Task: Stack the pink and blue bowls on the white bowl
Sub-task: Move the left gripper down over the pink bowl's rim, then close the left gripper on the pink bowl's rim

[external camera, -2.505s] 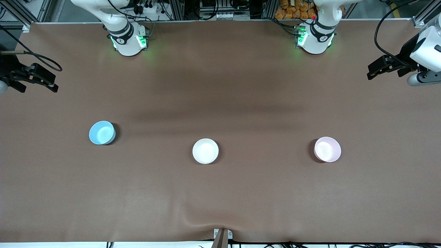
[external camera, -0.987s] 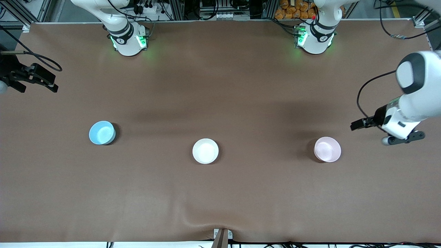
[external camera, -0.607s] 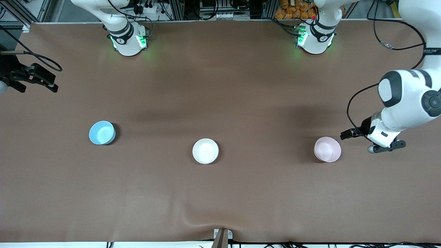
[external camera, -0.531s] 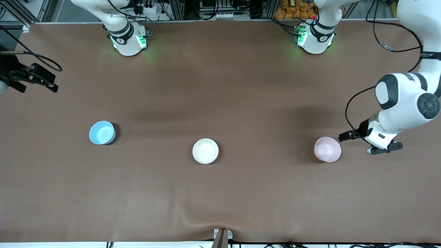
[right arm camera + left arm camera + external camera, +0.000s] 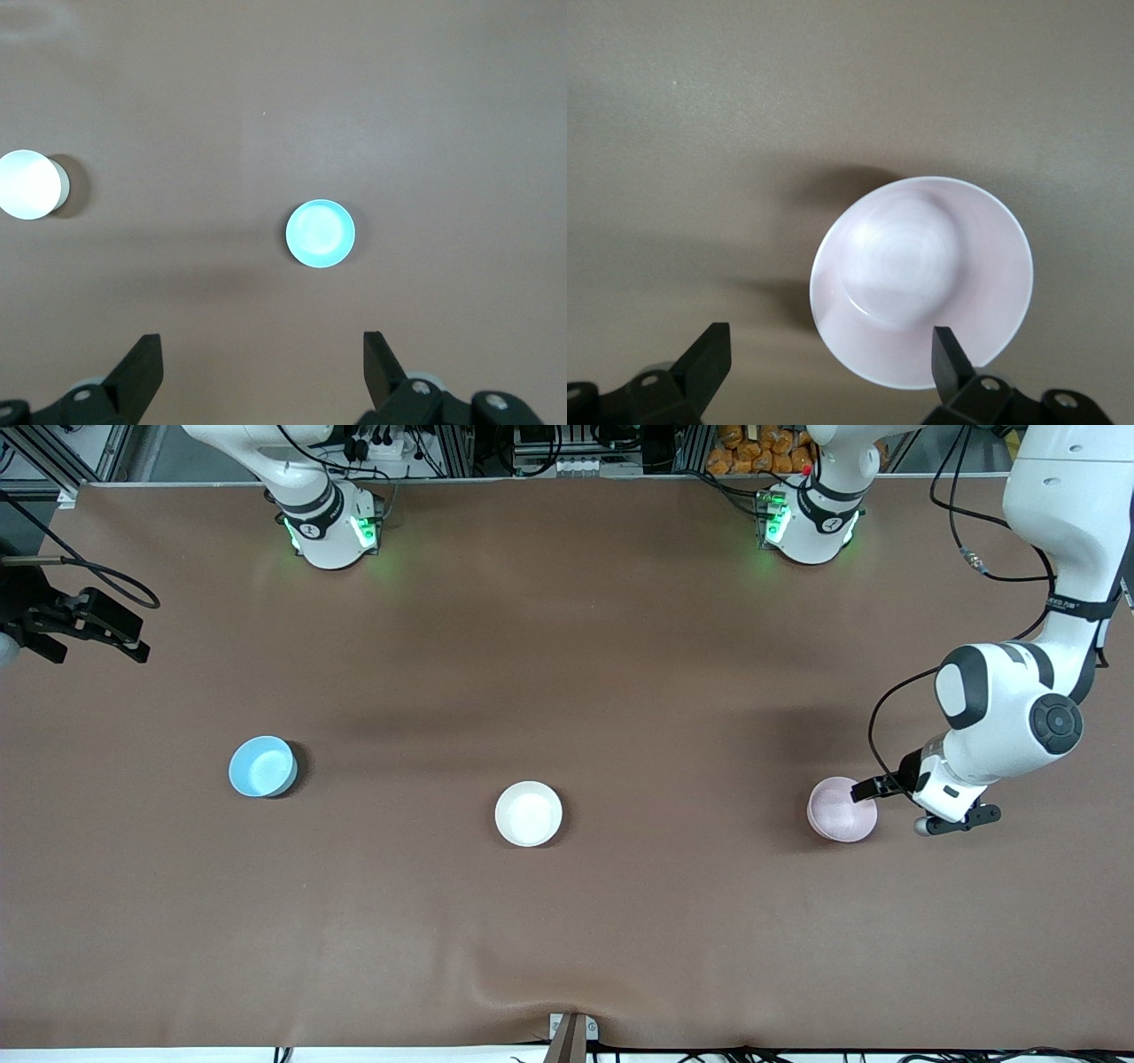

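1. Pink bowl [image 5: 842, 810] sits upright on the brown table [image 5: 567, 921], toward the left arm's end, with nothing in it.
2. White bowl [image 5: 528, 813] stands mid-table, well apart from the pink bowl and about as near the front camera.
3. Blue bowl [image 5: 262, 766] stands toward the right arm's end, well apart from the white bowl and slightly farther from the front camera than it.
4. All three bowls rest separately on the table, none stacked.
5. Left gripper [image 5: 877, 788] is low over the pink bowl's rim on the side toward the left arm's end of the table.
6. In the left wrist view the left gripper [image 5: 828, 359] has its jaws spread wide and holds nothing.
7. One of its fingers [image 5: 950, 356] overlaps the pink bowl [image 5: 921, 281] at its rim; the other finger [image 5: 709, 361] shows over bare table beside the bowl. Whether a finger touches the rim cannot be told.
8. Right gripper [image 5: 84, 624] hangs over the table's edge at the right arm's end, well apart from every bowl; that arm waits.
9. In the right wrist view the right gripper [image 5: 261, 363] is wide open and empty, high above the table.
10. That same view shows the blue bowl [image 5: 320, 234] below, with the white bowl [image 5: 29, 184] off to one side.
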`<state>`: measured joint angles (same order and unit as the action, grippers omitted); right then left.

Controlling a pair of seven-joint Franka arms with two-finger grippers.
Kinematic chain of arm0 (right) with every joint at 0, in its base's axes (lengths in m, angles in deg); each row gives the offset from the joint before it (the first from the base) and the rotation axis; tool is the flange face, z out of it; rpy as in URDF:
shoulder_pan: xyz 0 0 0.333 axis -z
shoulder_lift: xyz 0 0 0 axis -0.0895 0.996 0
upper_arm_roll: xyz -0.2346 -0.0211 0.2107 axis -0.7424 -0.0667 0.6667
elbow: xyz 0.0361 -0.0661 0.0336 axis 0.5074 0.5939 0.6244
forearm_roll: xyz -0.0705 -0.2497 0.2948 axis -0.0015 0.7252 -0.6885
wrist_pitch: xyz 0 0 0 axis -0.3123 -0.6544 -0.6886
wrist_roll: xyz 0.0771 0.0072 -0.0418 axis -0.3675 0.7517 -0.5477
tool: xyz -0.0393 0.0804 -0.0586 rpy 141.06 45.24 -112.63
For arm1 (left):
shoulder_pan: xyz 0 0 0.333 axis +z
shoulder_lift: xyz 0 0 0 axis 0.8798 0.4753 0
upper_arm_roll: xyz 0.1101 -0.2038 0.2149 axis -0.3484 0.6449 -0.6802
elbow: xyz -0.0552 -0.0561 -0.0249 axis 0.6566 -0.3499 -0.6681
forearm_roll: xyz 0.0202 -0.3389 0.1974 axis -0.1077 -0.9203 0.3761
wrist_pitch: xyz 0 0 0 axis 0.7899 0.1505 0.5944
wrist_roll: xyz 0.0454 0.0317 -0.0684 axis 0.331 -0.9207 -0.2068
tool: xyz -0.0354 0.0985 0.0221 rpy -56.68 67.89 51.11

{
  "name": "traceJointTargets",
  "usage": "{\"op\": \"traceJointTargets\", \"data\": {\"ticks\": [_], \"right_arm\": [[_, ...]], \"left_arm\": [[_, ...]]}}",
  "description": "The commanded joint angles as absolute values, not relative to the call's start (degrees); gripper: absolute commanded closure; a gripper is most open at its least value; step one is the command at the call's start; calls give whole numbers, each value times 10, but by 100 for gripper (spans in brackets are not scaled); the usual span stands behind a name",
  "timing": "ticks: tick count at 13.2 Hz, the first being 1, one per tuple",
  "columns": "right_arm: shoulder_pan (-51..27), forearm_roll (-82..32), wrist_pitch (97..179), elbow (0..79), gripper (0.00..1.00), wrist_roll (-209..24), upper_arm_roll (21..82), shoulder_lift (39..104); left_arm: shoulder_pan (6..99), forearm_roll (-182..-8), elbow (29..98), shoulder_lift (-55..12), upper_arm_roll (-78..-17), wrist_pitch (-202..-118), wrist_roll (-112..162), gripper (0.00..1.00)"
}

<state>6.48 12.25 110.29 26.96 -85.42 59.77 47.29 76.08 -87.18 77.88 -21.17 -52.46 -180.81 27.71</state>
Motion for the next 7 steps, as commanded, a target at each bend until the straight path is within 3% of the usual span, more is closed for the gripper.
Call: {"op": "traceJointTargets", "data": {"ticks": [1,3,7], "right_arm": [[74,115,1103,266,0,-859,602,475],[74,115,1102,266,0,-859,602,475],[74,115,1102,266,0,-859,602,475]], "left_arm": [[764,-862,782,-194,-523,-1835,270,0],[765,-862,782,-181,-523,-1849,268,0],[765,-862,781,-169,-523,-1857,268,58]]}}
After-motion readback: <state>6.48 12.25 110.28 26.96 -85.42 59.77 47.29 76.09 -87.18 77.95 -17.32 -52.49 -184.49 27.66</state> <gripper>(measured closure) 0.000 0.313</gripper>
